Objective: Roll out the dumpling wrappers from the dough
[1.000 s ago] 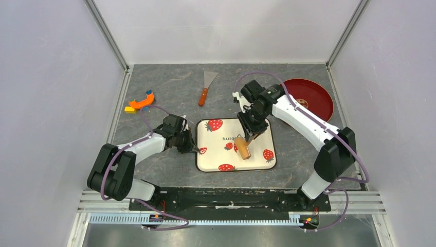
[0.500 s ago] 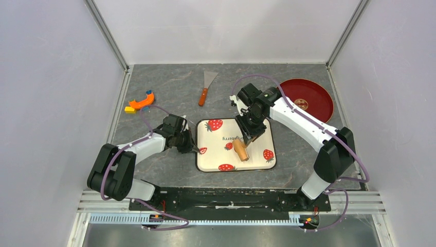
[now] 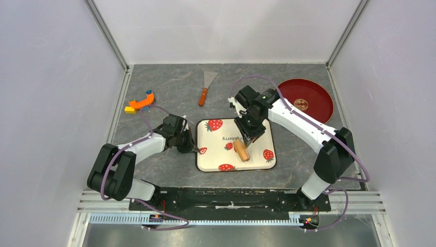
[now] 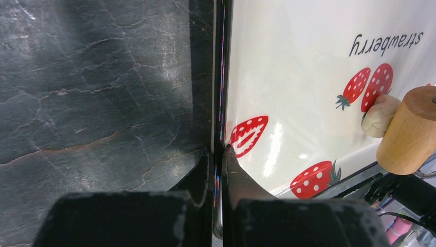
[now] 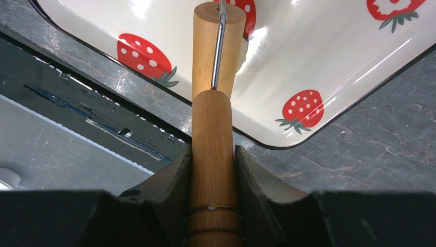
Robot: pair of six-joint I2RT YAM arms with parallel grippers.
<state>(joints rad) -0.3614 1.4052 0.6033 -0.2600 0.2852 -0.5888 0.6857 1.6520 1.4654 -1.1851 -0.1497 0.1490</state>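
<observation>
Right now the dough (image 4: 379, 116) is sitting on the strawberry-print tray (image 4: 288, 67), right of its middle and toward its near edge. It is showing as a small pale lump just beside a pair of printed strawberries. The wooden roller (image 4: 409, 136) is touching it, with the tan cylinder pressing against the lump's side in the left wrist view. In the right wrist view only a pale sliver of the dough (image 5: 241, 49) is peeking out past the right side of the cylinder (image 5: 216, 46). A thin metal rod (image 5: 219, 46) is running from the cylinder back to the roller's wooden handle (image 5: 213, 134).

The right hand (image 5: 212, 159) is clamping that handle, with its two dark fingers (image 5: 180, 175) closed snugly against either side of the wood. From above, the right hand (image 3: 248, 135) is reaching over the far right part of the tray (image 3: 211, 154), with the roller (image 3: 241, 149) pointing toward the near edge.

The left hand (image 4: 218, 159) is gripping the tray's left rim, its fingers (image 4: 203, 170) nearly shut and the thin black edge pinched between them. In the top view the left hand (image 3: 194, 148) is meeting the tray beside a strawberry print.

The tray is lying flat on the grey marbled bench (image 3: 164, 82). A scraper (image 3: 207, 88) with a wooden grip is lying beyond the tray. A red plate (image 3: 308, 98) is sitting at the far right and is partly covered by the right arm. An orange curved piece (image 3: 141, 103) is resting well apart at the far left
</observation>
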